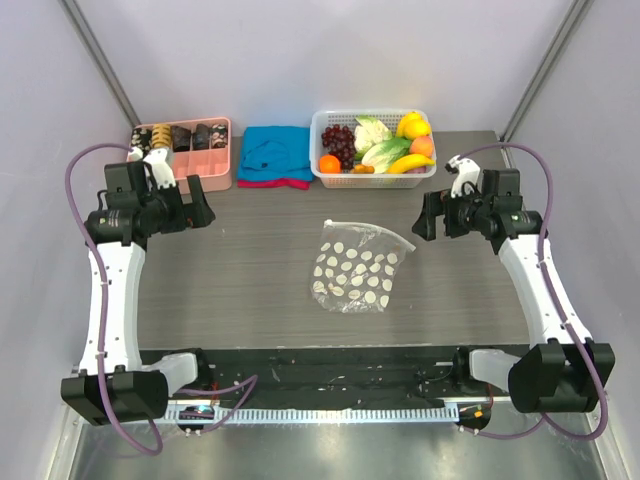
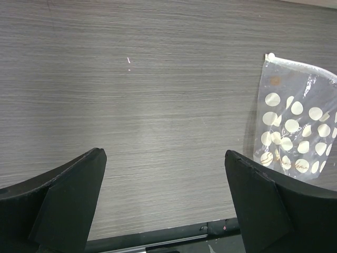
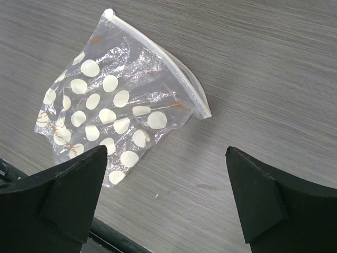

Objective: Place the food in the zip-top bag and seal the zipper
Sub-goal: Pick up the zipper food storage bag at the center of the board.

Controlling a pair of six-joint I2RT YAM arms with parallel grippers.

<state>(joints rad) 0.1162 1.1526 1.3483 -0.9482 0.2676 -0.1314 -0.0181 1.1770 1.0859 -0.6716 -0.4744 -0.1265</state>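
Zero pieces bagged: food [image 1: 385, 145] sits in white lattice basket [image 1: 318, 150] at 12 o'clock on table [image 1: 250, 270]. Zip-top bag [image 1: 357, 267] lies flat, empty, mid-table, zipper [image 1: 370, 228] along its 12 o'clock edge. Left claw [image 1: 205, 210] at 9 o'clock, right claw [image 1: 424, 222] at 3 o'clock, both spread wide, holding nothing. Loading and sealing all left.

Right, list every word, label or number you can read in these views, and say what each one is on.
Gold cursive script along the bottom edge of the zip-top bag: some lettering is there, but it is too small and blurred to read.
Nothing else in any of the three views shows readable text, numbers or signs.
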